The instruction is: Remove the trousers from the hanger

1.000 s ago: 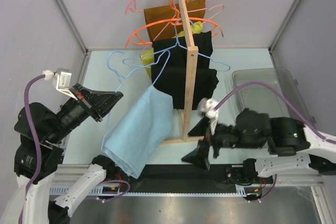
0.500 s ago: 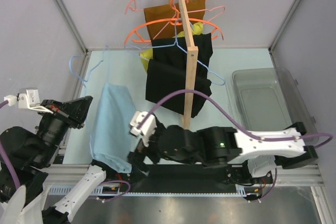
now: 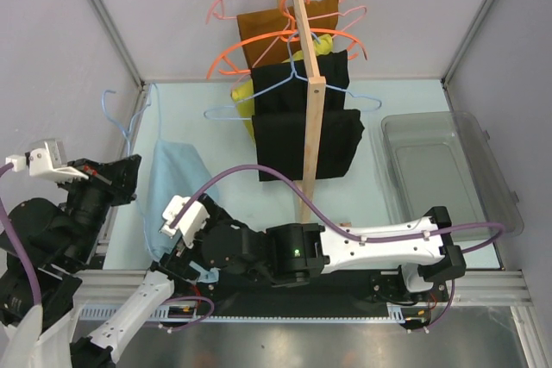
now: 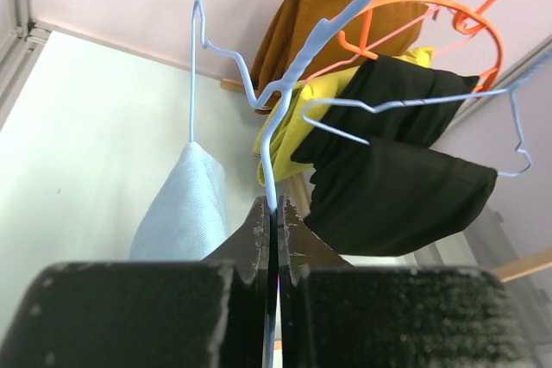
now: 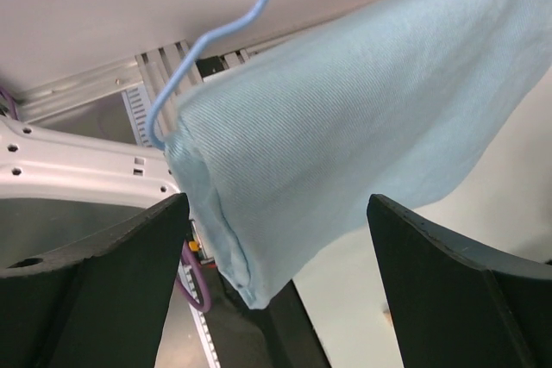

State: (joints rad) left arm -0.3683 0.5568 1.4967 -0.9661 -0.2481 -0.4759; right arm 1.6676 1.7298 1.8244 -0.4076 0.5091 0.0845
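Your left pincer (image 4: 274,213) grips the hanger (image 4: 268,170) wire, holding it up over the counter's (image 3: 405,92) left side. The trousers (image 5: 345,118) drape down from it, long axis toward the near edge. Their lower end lies straight ahead of your wide-open right pincer (image 5: 278,204), the nearer arm.

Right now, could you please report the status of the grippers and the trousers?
Left gripper shut on the hanger. Right gripper open, beside the trousers' lower end. Trousers still draped on hanger. Black garments hang apart.
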